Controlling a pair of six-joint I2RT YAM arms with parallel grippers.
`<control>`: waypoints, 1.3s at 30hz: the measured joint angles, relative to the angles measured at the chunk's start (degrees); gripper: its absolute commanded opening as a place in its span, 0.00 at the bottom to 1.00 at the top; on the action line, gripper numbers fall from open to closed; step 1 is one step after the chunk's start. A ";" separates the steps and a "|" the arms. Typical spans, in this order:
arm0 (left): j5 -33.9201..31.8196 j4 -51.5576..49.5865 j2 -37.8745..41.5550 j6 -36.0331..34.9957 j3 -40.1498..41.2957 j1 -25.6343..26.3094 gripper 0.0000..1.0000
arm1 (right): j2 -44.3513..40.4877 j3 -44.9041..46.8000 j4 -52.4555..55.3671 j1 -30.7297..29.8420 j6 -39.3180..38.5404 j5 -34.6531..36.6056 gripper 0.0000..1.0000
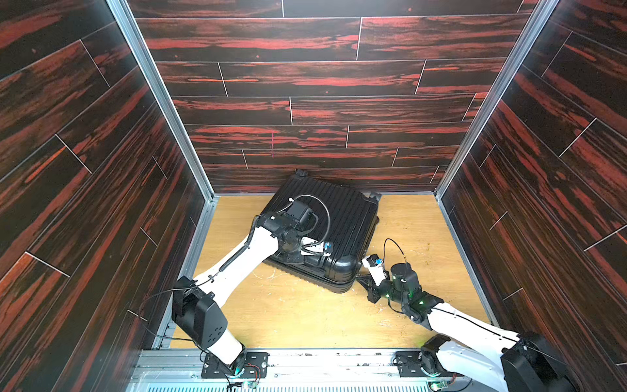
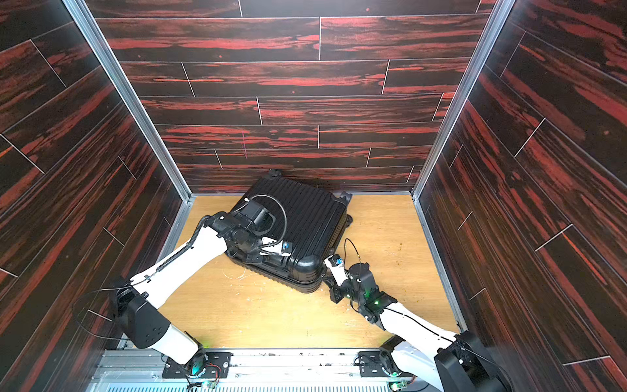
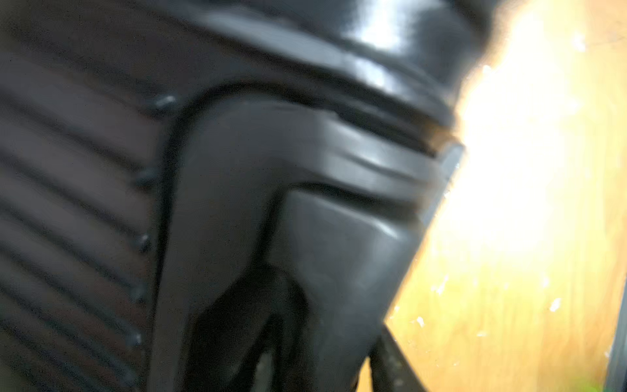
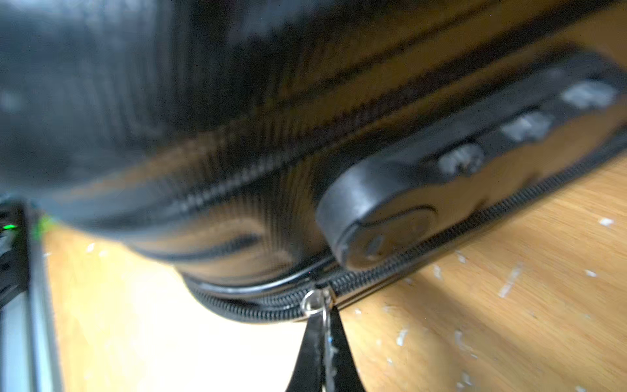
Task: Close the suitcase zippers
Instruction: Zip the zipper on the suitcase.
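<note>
The worktop (image 1: 305,315) is flat, light yellow-brown wood. A black suitcase (image 1: 325,217) lies flat on it, near the back and turned a bit crooked. Little white flecks (image 4: 509,281) are scattered on the wood, right by the suitcase and in front of it.

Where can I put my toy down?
Bare table between the suitcase and the right wall, and in front of it, up to the metal rail. Crowded at the suitcase's near corner, where the right gripper pinches a zipper pull.
</note>
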State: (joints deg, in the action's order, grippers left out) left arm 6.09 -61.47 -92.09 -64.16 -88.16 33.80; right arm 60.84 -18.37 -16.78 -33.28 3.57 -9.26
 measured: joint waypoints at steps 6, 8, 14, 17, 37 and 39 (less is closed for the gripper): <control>2.78 -3.74 0.04 5.42 -1.03 1.44 0.25 | 0.00 -0.24 -0.11 0.79 -0.07 1.18 0.00; 2.16 -3.82 0.00 7.43 -1.25 1.97 0.24 | -0.11 -0.24 0.11 0.81 -0.24 1.03 0.00; 0.70 -3.80 -0.15 11.23 -1.92 2.75 0.24 | -1.60 -0.20 1.44 0.94 -0.74 -0.20 0.00; 0.50 -3.63 -0.24 13.33 -2.29 3.26 0.24 | -2.54 0.04 2.36 1.09 -0.90 -1.07 0.00; -1.07 2.95 -5.25 29.49 -7.13 7.63 0.22 | -0.17 0.09 -2.03 0.44 -0.37 -4.44 0.00; -1.16 3.80 -6.25 31.89 -7.69 8.22 0.21 | 1.31 0.09 -3.63 0.13 -0.15 -3.63 0.00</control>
State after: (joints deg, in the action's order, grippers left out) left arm 4.93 -57.67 -98.35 -32.27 -95.85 42.02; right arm 62.15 -18.28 -20.40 -33.15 3.42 -12.88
